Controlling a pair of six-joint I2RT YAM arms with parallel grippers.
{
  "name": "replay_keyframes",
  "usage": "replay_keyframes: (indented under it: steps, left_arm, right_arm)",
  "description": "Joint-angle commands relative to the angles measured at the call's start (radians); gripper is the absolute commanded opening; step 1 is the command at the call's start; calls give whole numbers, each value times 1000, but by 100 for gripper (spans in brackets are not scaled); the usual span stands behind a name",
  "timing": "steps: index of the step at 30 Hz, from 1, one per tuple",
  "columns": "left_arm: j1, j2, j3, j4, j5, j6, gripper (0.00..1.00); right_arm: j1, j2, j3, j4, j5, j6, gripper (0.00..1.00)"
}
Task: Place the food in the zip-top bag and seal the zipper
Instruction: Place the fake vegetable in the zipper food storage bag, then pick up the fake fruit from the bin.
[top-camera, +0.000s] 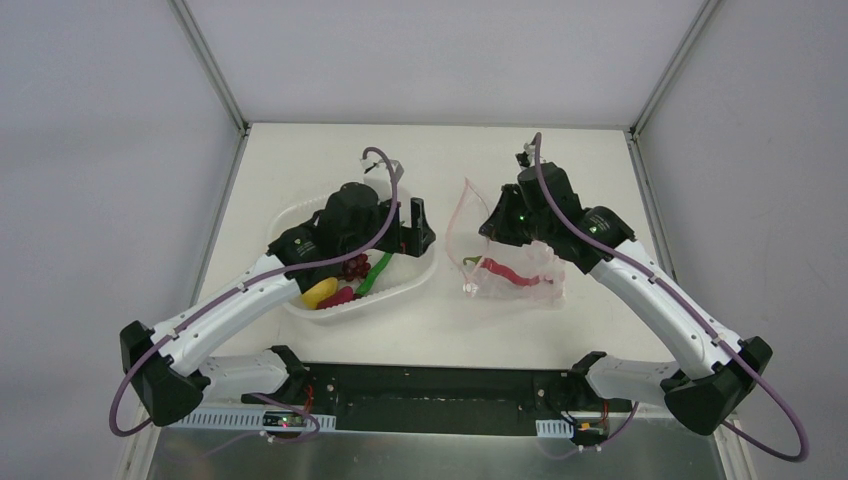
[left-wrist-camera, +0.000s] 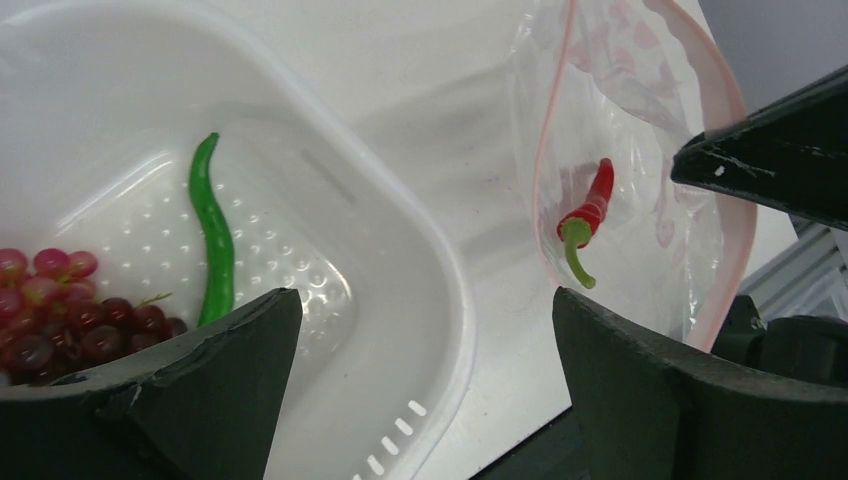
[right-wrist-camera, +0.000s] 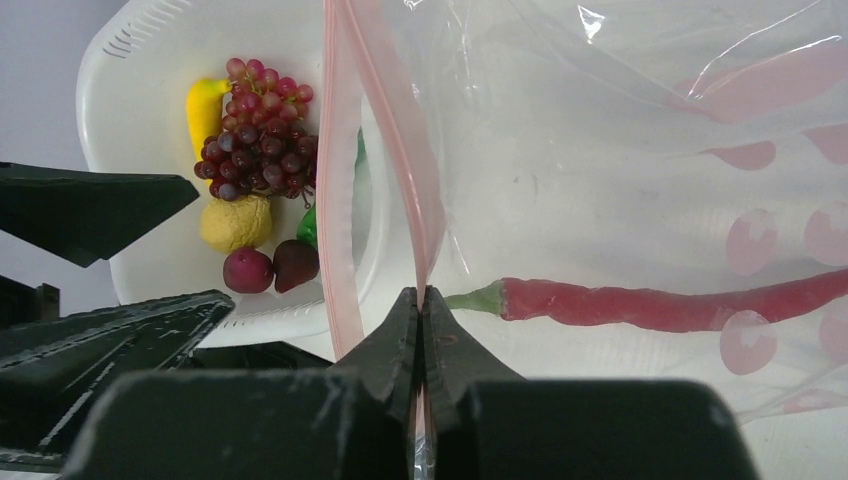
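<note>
Right hand (right-wrist-camera: 421, 295) pinches the zipper (right-wrist-camera: 400, 120); left hand (left-wrist-camera: 425, 300) gapes, perhaps over tub (left-wrist-camera: 400, 200).

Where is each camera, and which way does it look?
Top: above and behind, looking down at white table; left arm, right arm show.
Left wrist: over white plastic tub, facing down; open left gripper shows.
Right wrist: facing clear crinkly zip-top bag; right gripper pinches its pink zipper.
Shared: both wrists see the bagged red toy chili.

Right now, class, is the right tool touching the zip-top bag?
Touching. The right wrist view shows the right tool pinched shut on the zip-top bag at its pink-red zipper, with no gap.
</note>
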Motion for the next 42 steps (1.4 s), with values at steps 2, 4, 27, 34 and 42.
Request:
replay_keyframes:
  steps: [2, 4, 27, 34, 42]
  left_arm:
    - [66, -52, -18, -129, -130, 42, 99]
    - [110, -67, -33, -182, -177, 36, 99]
    - [510, 331, -30, -385, -134, 118, 97]
    - [512, 420, -14, -391, -133, 126, 76]
    - [511, 373, -75, -336, -34, 117, 32]
  right_arm:
    - [5, -5, 15, 56, -71, -8, 0]
    - [4, -5, 16, 51, -83, -10, 0]
    - [6, -15, -21, 87, -149, -20, 0]
    - [5, -10, -27, 95, -158, -20, 0]
    - [5, -16, -39, 100, -156, -19, 0]
